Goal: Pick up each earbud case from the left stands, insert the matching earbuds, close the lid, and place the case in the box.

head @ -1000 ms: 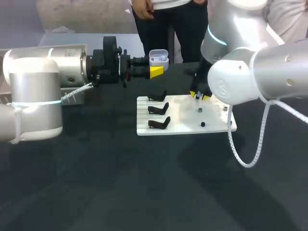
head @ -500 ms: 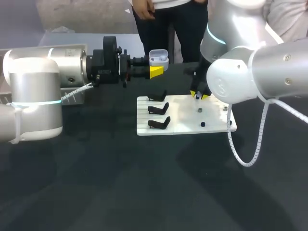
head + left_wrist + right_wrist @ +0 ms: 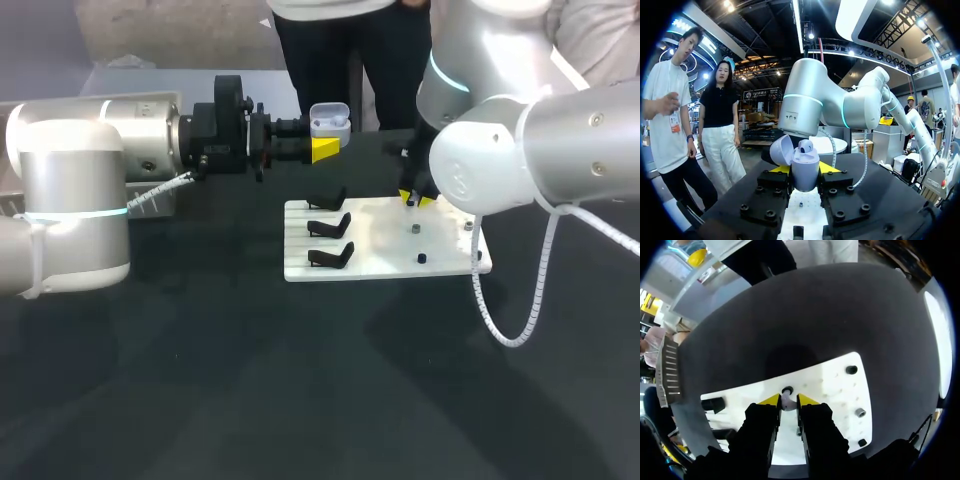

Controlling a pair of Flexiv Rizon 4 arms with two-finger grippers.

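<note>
Head view: the left gripper (image 3: 322,150) is held level beyond the far left corner of the white board (image 3: 380,262), well above it. Its fingers are closed on the earbud case (image 3: 330,122), one on each side. Left wrist view: the case's lid (image 3: 781,151) stands open, and a seated earbud (image 3: 805,146) shows in the body. Right wrist view: the right gripper (image 3: 788,400) points down over the board's far edge, its fingers nearly together and pinching a pale earbud (image 3: 785,401). A dark socket (image 3: 787,389) lies just ahead of the tips. Three black stands (image 3: 330,228) occupy the board's left side.
</note>
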